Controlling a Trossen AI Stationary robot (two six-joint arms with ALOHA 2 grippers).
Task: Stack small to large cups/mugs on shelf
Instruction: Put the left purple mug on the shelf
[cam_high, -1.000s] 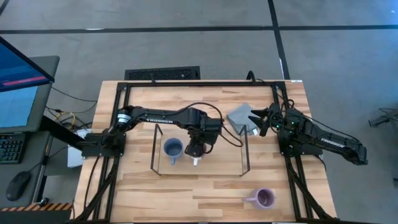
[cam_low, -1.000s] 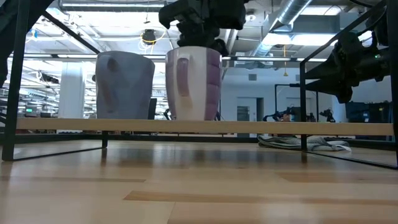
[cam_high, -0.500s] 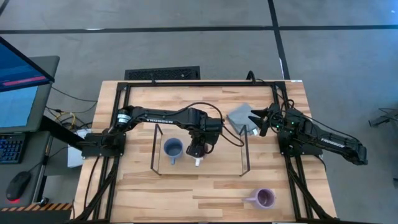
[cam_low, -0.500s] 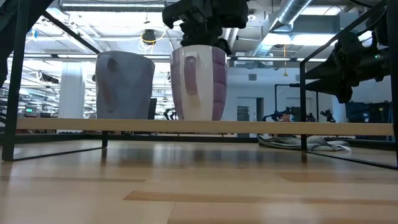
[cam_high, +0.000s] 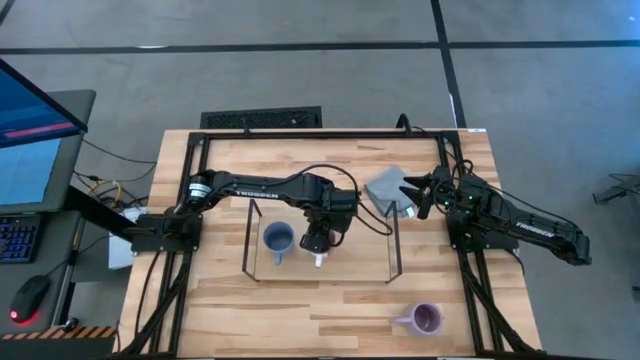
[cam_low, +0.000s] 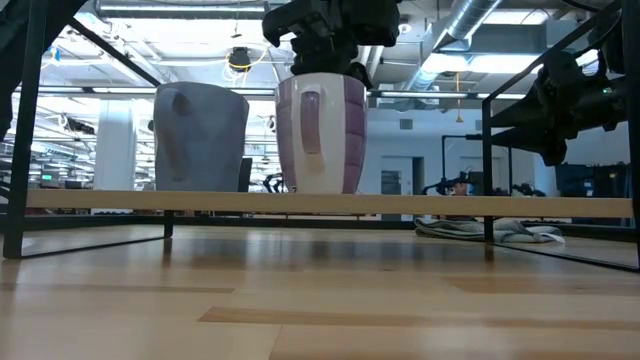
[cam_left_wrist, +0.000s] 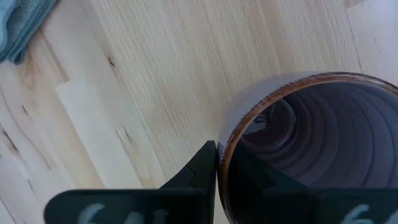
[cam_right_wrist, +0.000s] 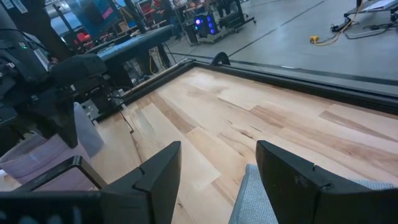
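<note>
The shelf (cam_high: 362, 250) is a low wood board (cam_low: 450, 203) between black wire end frames. On it stands the blue-grey mug (cam_high: 277, 238) (cam_low: 200, 138). To its right, a lavender mug (cam_low: 320, 135) sits with its base at the board, handle toward the near edge. My left gripper (cam_high: 318, 240) (cam_low: 325, 35) is above it, shut on its rim. A second lavender mug (cam_high: 427, 318) stands upright on the table near the right front corner. My right gripper (cam_high: 413, 195) (cam_right_wrist: 217, 180) waits open over the folded grey cloth (cam_high: 388, 188). My left gripper holds the lavender mug by its rim (cam_left_wrist: 227, 149), coming from above and pointing down. One finger (cam_left_wrist: 202, 168) is outside the wall and the other is inside the mug. The mug stays upright, its base at the shelf board (cam_low: 320, 193); whether it rests there I cannot tell.
The black wire end frames (cam_high: 248, 240) (cam_high: 396, 245) stand at both ends of the shelf. A black metal frame (cam_high: 320, 135) runs around the table. The grey cloth (cam_right_wrist: 261, 199) lies under my right gripper. Bare wood (cam_high: 300, 310) lies in front of the shelf.
My left gripper has carried the lavender mug a little toward the table's right, away from the blue-grey mug, staying at board height. The mug has turned slightly, so its handle faces the near edge more squarely.
</note>
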